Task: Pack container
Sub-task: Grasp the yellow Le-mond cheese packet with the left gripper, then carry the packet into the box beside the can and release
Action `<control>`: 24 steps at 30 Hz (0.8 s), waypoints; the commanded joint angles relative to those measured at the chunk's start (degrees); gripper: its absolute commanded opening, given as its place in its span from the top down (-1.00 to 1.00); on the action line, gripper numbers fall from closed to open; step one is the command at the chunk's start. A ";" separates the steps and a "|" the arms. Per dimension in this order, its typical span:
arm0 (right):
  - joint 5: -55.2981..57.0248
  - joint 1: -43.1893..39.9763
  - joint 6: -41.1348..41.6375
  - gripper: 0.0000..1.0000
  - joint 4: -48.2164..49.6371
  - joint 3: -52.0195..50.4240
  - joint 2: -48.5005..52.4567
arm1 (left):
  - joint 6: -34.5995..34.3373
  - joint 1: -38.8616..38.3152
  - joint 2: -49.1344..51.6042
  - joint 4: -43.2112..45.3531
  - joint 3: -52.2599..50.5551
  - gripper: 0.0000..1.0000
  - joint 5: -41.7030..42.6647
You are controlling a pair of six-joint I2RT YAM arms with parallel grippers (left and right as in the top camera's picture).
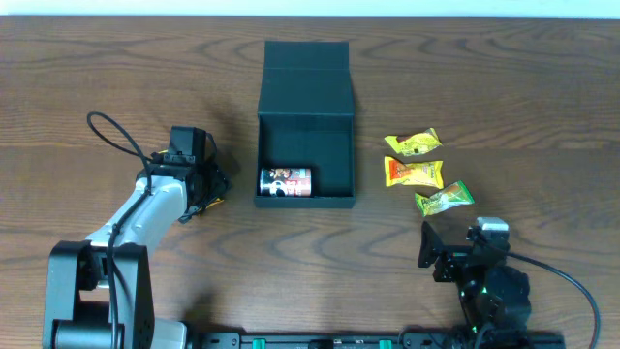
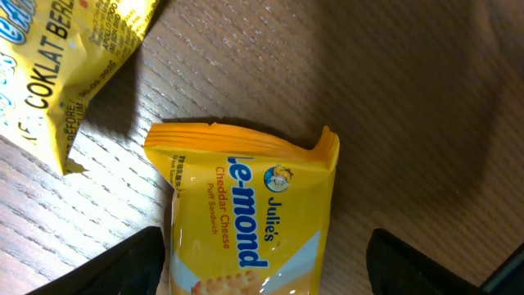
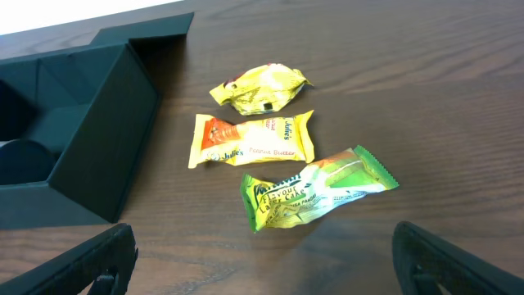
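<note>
Locate the container (image 1: 325, 155) at mid-table. It opens upward with its lid flap (image 1: 306, 66) laid back toward the far edge, so its long axis runs near to far. A small can (image 1: 287, 181) lies in its near-left corner (you cannot read the label). The left gripper (image 2: 270, 258) stands open astride a yellow cheddar packet (image 2: 246, 205). A second packet (image 2: 57, 65) is cut off by the frame edge. The right gripper (image 3: 266, 262) is wide open and empty.

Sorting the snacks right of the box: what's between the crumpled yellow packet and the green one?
A yellow-orange Julie's packet, clearest in the right wrist view, also overhead.
</note>
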 commanded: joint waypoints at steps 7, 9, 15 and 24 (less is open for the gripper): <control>0.17 0.02 0.66 -0.98 -0.02 -0.52 -0.37 | 2.49 0.46 3.52 0.39 -0.28 -0.54 -0.76; 0.17 0.02 0.66 -0.99 -0.02 -0.52 -0.37 | 2.56 0.46 3.76 0.37 -0.28 -0.46 -0.81; 0.17 0.02 0.66 -0.99 -0.02 -0.52 -0.37 | 2.71 0.46 3.76 0.31 -0.28 -0.06 -0.76; 0.17 0.02 0.66 -0.98 -0.02 -0.52 -0.37 | 8.72 0.39 3.69 -4.72 5.97 0.13 0.70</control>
